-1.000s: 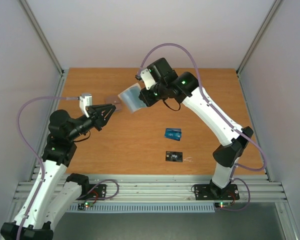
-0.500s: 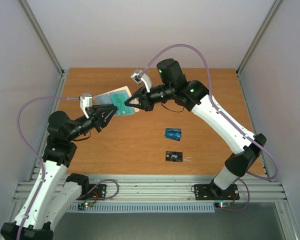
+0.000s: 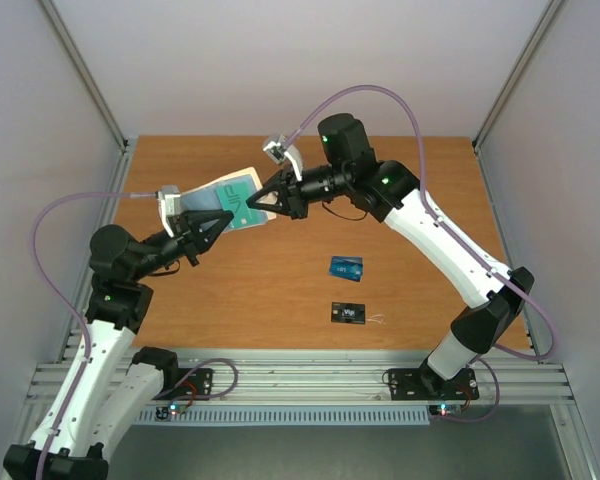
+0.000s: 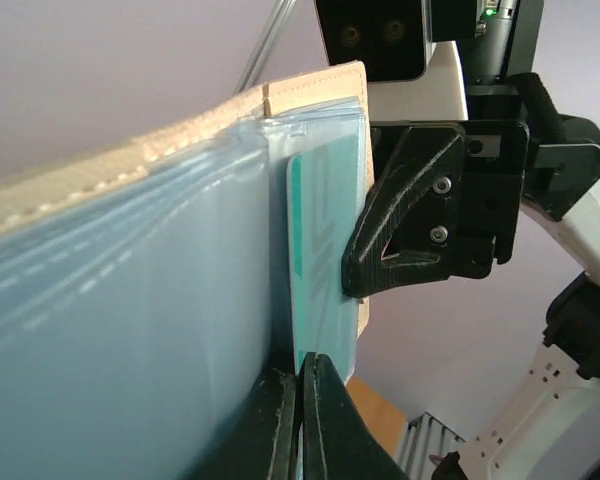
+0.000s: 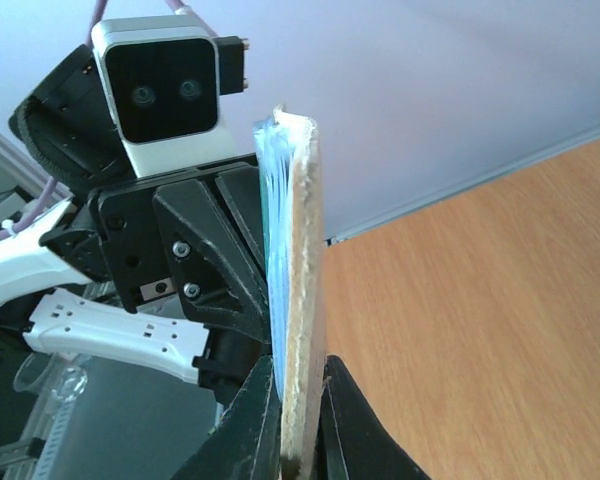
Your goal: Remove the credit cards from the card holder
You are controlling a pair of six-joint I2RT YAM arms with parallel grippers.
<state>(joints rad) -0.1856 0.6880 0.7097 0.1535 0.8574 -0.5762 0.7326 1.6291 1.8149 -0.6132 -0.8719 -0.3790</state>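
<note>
**Desk:** Where is the card holder in this frame?

**Photographer:** Lifted off the tabletop, over its left half, held between the two arms. It is open, with its pale blue pockets facing the left arm and its beige rim running along the top edge.

**Desk:** Who has hold of it?

**Photographer:** The right gripper. Its wrist camera shows the jaws clenched on the holder's beige edge, with the panel standing nearly upright between them.

**Desk:** And the cards?

**Photographer:** The teal-green card sits in a clear pocket at the holder's end, just beside the right gripper's black finger. The left gripper meets it from below, its jaws pressed together on the card's lower edge (from that angle I cannot tell how much of the pocket they also pinch). From above, the same card shows as a teal patch at the left gripper's tips.

**Desk:** What about the other two cards?

**Photographer:** Both are flat on the tabletop, well apart from the holder and right of centre. The blue card lies farther from the arm bases and the black card nearer them. They are close together but not touching.
</note>
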